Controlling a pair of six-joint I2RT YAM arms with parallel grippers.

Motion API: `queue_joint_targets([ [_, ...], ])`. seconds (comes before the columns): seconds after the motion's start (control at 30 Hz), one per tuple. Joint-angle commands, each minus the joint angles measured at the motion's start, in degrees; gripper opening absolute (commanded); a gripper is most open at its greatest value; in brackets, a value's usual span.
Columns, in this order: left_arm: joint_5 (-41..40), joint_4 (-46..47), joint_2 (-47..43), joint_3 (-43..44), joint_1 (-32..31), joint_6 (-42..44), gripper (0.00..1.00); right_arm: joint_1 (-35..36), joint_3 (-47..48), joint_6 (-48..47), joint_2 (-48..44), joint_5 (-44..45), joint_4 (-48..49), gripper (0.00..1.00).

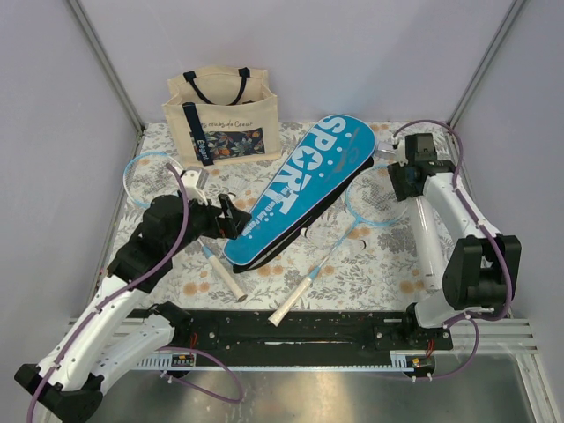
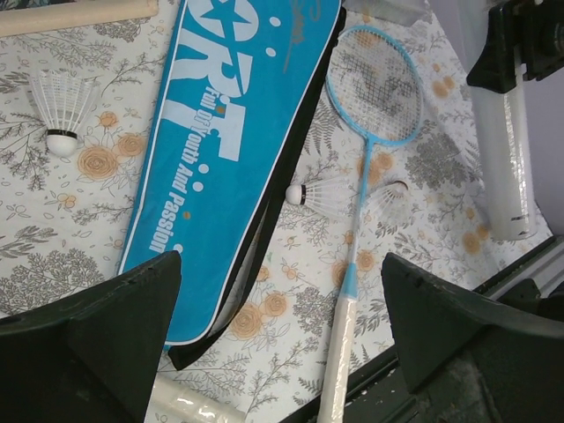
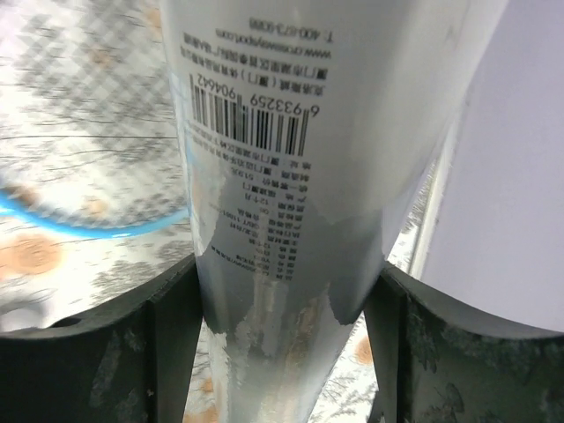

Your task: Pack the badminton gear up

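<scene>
Racket one, slim with a light-blue oval frame and white handle (image 1: 226,278), lies at the far left of the floral-print table (image 1: 388,264), its shaft partly hidden under the left arm. The left gripper (image 1: 231,217) hovers just right of it over the narrow end of the case, jaws spread wide and holding nothing. A beige canvas tote with black straps (image 1: 231,132) stands at the back. The blue racket-shaped case lettered SPORT (image 1: 295,189) lies diagonally across the middle. Right of it rests the second light-blue racket (image 1: 291,305), with a white feather shuttlecock (image 2: 319,195) just beside its shaft. At the far right, the right gripper (image 3: 280,344) clasps the white cylindrical tube (image 2: 504,167) near its top, a finger pressed against each side; the tube is held at a slant.
</scene>
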Motion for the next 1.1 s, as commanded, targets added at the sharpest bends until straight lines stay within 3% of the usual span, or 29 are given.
queue_joint_targets([
  [0.0, 0.0, 1.8, 0.9, 4.8, -0.2, -4.1, 0.99, 3.7, 2.8, 4.0, -3.2, -5.5, -3.6, 0.65],
  [0.27, 7.3, 12.1, 4.3, 0.8, -0.2, -12.3, 0.99, 4.2, 8.4, 9.4, -5.3, -16.0, -7.9, 0.62],
  [0.47, 17.8, 21.9, 14.9, 0.2, -0.1, -19.1, 0.99, 4.2, 16.5, 12.5, -4.8, -20.5, -14.1, 0.61],
  [0.83, 26.9, 36.8, 28.2, 3.1, -3.9, -19.1, 0.99, 4.1, 29.5, 14.0, -2.5, -23.0, -25.5, 0.59],
  [1.07, 28.5, 43.1, 34.3, 7.5, -7.9, -19.2, 0.99, 4.2, 34.6, 23.0, -3.5, -42.3, -24.6, 0.56],
])
